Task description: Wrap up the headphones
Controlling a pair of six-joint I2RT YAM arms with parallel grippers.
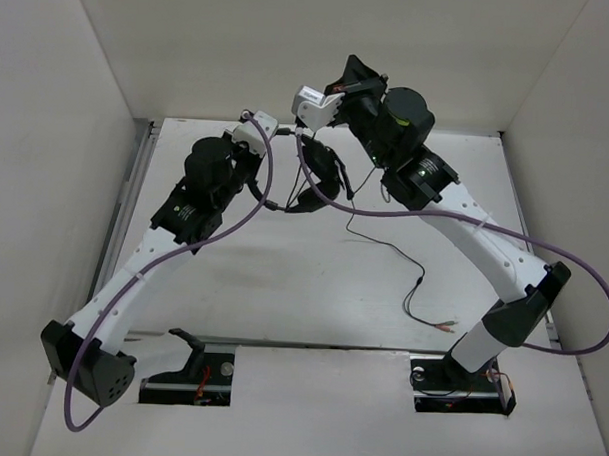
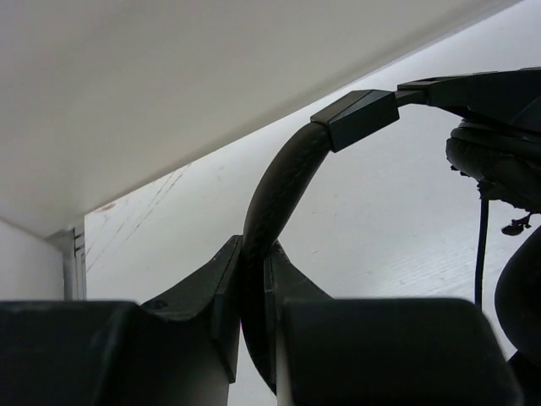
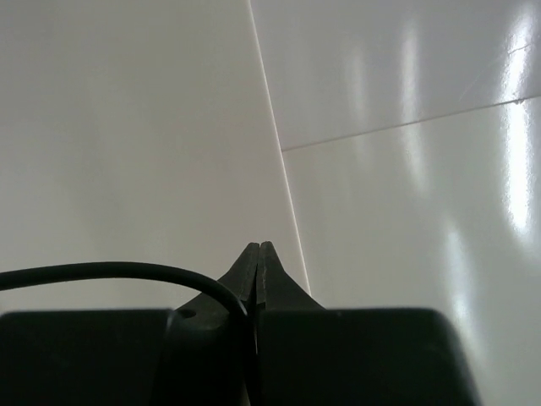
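Observation:
The black headphones hang above the far middle of the white table. My left gripper is shut on their headband; an earcup shows to the right of its jaws. My right gripper is raised near the back wall and shut on the thin black cable, which enters its jaws from the left. The cable trails down over the table to small coloured plugs near the right arm's base.
White walls close in the table at the back and both sides. A metal rail runs along the left edge. Thick purple arm cables loop beside both arms. The arm bases sit at the near edge.

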